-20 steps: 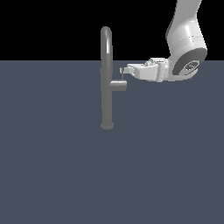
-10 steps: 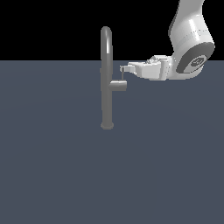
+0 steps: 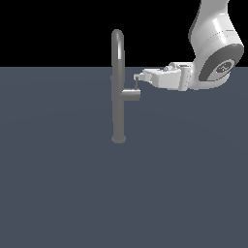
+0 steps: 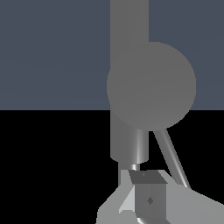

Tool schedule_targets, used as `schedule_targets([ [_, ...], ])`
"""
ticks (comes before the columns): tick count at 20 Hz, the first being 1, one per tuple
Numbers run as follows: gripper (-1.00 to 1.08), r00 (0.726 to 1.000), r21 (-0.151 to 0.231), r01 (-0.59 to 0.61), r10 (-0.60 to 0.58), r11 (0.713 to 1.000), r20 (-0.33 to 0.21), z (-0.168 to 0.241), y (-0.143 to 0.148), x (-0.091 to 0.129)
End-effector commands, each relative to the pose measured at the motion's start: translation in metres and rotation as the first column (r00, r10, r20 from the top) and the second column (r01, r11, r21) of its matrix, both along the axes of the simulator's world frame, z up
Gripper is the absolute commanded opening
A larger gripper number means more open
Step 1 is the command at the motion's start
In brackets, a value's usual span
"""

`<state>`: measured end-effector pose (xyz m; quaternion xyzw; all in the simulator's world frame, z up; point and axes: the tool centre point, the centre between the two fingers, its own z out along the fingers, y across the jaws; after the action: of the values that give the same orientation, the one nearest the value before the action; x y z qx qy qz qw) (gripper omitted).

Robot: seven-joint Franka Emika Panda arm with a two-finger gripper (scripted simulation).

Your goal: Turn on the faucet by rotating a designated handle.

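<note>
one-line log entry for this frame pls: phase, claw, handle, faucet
phase: at handle, turning yet or not unclear | claw: beside handle tip, open/shut unclear | handle: thin rod slightly tilted on side stub, contact unclear | faucet: upright on floor

Upright grey faucet point(image 3: 117, 87) (arched); thin handle point(image 3: 136, 84) on stub.

One tall slim grey metallic faucet point(image 3: 117, 87) with an arched gooseneck top stands just beyond the fingertips. One thin short grey metal rod handle point(image 3: 137, 83) rises from its single side stub, right at the fingertips of the one white gripper point(image 3: 136, 76).
</note>
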<state>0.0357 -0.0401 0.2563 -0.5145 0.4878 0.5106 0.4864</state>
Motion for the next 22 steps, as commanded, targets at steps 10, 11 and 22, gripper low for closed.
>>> schedule_targets([
  [10,-1.0,1.0,0.003,-0.007,0.007,1.0,0.001,-0.005,-0.002,-0.028],
  [11,-1.0,1.0,0.004,-0.007,0.007,1.0,0.0,-0.007,-0.002,-0.031],
  [22,-1.0,1.0,0.004,-0.009,0.009,1.0,0.001,-0.033,-0.003,-0.055],
])
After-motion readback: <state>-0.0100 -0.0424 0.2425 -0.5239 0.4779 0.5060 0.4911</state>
